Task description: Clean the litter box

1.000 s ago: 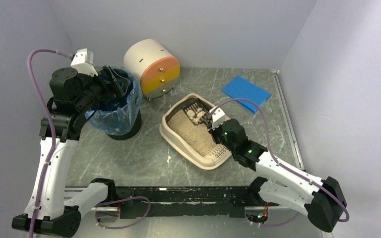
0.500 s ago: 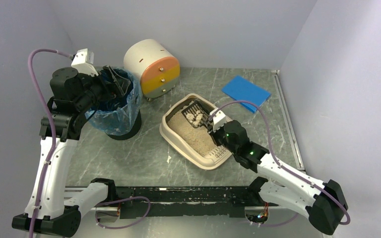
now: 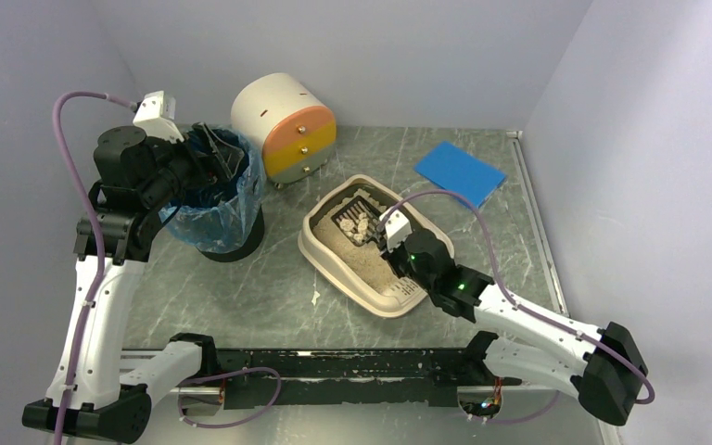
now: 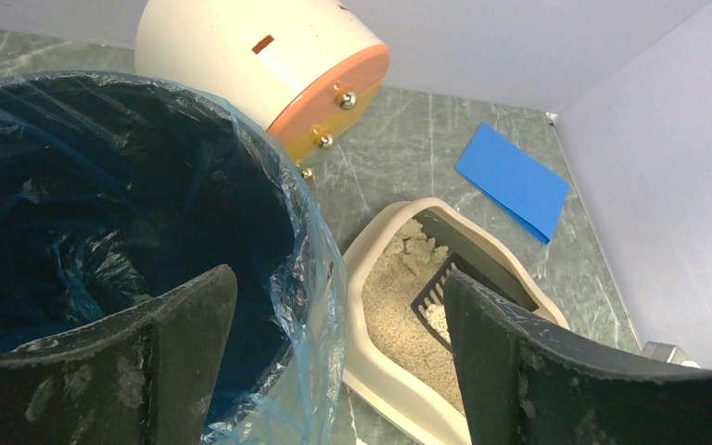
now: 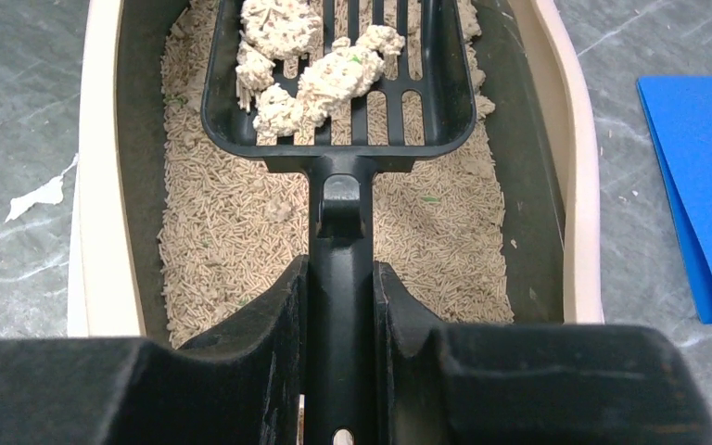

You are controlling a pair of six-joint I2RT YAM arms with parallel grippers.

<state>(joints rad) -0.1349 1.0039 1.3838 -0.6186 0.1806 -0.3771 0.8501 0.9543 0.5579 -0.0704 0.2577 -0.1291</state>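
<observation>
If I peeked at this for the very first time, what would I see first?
Probably the black scoop, loaded with pale clumps, gripped by the right gripper at the far end of the sandy litter box mid-table. Next comes the black bin with its shiny blue liner on the left, where the open left gripper hovers. The orange-and-yellow drawer unit stands just behind.

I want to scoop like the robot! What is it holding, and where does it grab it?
The right end effector grips the black scoop by its handle; the left end effector is open, holding nothing.
</observation>
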